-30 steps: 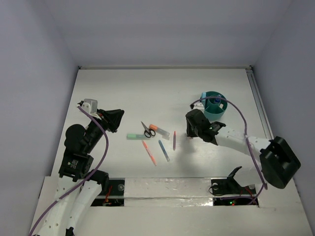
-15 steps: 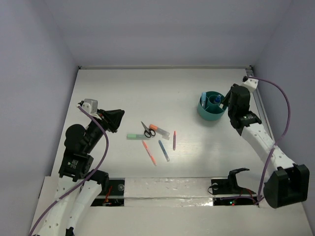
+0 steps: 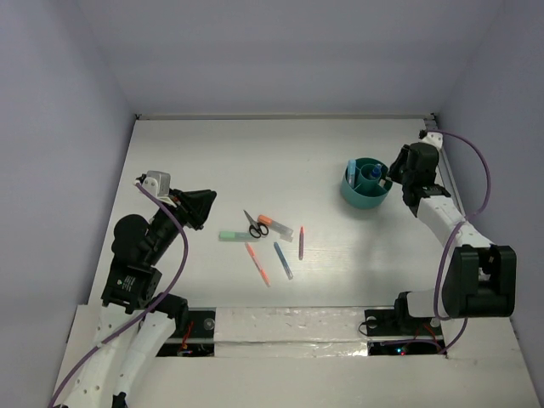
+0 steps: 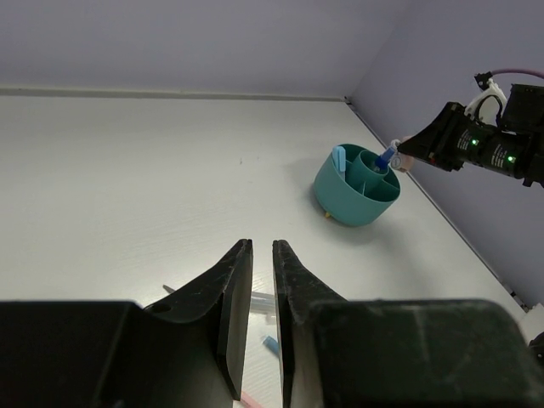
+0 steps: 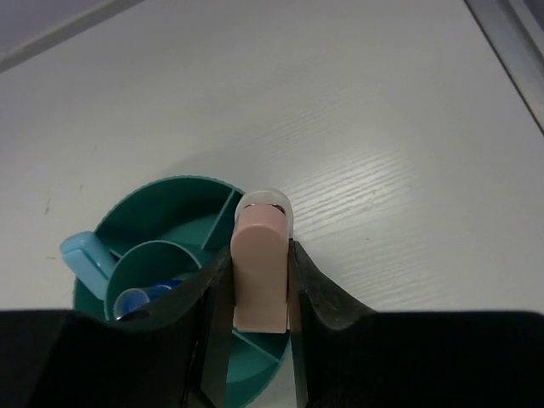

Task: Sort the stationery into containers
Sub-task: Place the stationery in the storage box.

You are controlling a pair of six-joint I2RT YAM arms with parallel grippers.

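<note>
Hovering near left, the left end effector point(image 4: 257, 255) is all but clenched on nothing. Scissors point(image 3: 253, 224), markers point(image 3: 231, 236) and pens point(image 3: 283, 260) lie mid-tabletop point(image 3: 255, 153). Far right, the right end effector point(image 5: 258, 255) grips a pink eraser point(image 5: 258, 293) over the teal cup's point(image 5: 170, 184) rim. Next it likely needs releasing into a free compartment. A second earlier that arm was beside the purple crayon point(image 3: 301, 242).

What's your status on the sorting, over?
Right jaws shut on pink eraser, above teal cup rim. Left jaws nearly closed, empty. Scissors, pens, markers lie unsorted mid-table.
</note>
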